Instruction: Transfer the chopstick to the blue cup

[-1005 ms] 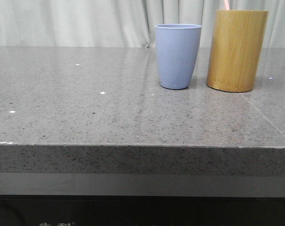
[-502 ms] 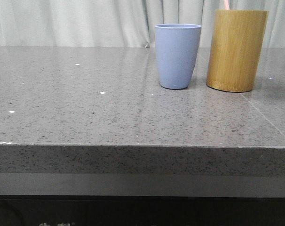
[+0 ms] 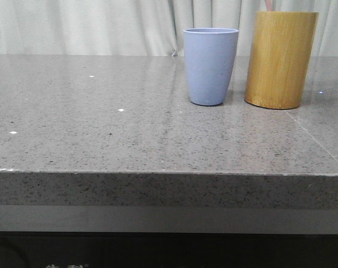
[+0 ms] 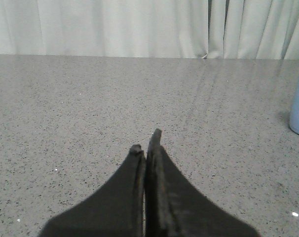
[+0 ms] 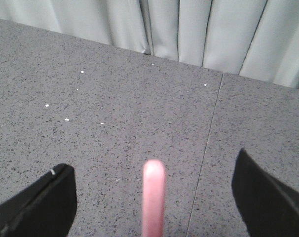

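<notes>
Between the wide-apart right gripper [image 5: 154, 197] fingers stands the chopstick [image 5: 154, 197], ungripped

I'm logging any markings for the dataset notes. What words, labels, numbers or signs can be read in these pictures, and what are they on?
No text can be read.
The dark panel below the table edge carries pale characters, cut off by the frame and unreadable.
The blue cup and the bamboo holder show no markings.
</notes>
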`<action>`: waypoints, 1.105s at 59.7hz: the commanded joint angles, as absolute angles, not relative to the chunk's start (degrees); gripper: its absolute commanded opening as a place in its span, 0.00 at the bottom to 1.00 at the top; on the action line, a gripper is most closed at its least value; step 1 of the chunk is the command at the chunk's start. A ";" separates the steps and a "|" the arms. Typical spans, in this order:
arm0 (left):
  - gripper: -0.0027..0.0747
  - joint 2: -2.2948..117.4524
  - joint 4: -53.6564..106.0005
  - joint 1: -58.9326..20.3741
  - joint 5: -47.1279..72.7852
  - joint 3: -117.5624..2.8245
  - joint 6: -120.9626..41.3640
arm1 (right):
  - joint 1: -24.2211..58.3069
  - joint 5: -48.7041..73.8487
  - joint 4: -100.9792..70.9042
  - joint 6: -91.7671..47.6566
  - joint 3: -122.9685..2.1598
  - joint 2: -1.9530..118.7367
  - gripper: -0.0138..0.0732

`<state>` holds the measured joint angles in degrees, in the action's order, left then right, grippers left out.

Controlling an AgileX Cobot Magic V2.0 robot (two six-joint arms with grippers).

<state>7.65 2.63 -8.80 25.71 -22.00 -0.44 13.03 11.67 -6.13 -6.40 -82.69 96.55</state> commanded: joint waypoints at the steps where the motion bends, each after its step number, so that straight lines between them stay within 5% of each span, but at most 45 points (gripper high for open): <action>1: 0.01 8.37 3.21 -8.78 20.77 -23.54 0.00 | 12.68 7.91 -5.37 -7.00 -85.18 94.50 0.88; 6: 0.01 8.37 3.21 -8.78 20.77 -23.54 0.00 | 12.57 7.91 -5.31 -7.00 -85.18 94.55 0.79; 20: 0.01 8.37 3.21 -8.78 20.77 -23.54 0.00 | 12.57 7.84 -4.90 -7.00 -85.18 94.47 0.30; 27: 0.01 8.37 3.21 -8.78 20.77 -23.54 0.00 | 12.57 7.84 -4.90 -7.00 -85.18 93.88 0.15; 66: 0.01 8.37 3.21 -8.78 20.77 -23.54 0.00 | 15.43 -7.08 -4.95 -6.62 -85.57 78.31 0.10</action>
<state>7.65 2.63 -8.80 25.71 -22.00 -0.44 14.21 0.00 -5.45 -6.50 -83.52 81.64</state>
